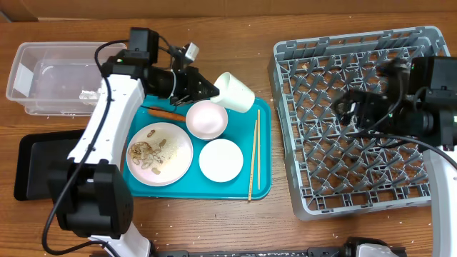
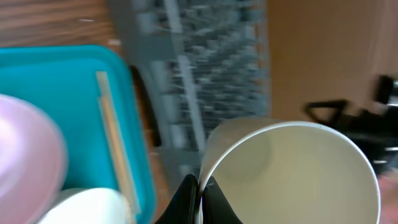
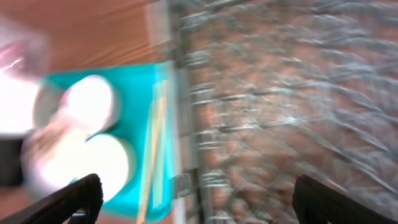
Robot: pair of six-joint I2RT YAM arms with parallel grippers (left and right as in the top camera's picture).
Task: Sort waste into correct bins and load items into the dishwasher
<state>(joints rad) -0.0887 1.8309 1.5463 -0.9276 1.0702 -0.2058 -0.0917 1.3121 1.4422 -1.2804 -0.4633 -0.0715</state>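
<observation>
The left gripper (image 2: pixel 199 194) is clenched on the rim of the white cup (image 1: pixel 236 91), which is tipped on its side over the far edge of the teal tray (image 1: pixel 214 189) near the middle of the bench. On that tray lie two bowls (image 1: pixel 207 119), a plate (image 1: pixel 178 168) of scraps (image 1: pixel 148 151), a carrot (image 1: pixel 163 112) and chopsticks (image 1: pixel 254 153). The right gripper (image 3: pixel 196 190), fingers spread wide and holding nothing, hovers over the grey rack (image 1: pixel 335 168) by the right edge.
</observation>
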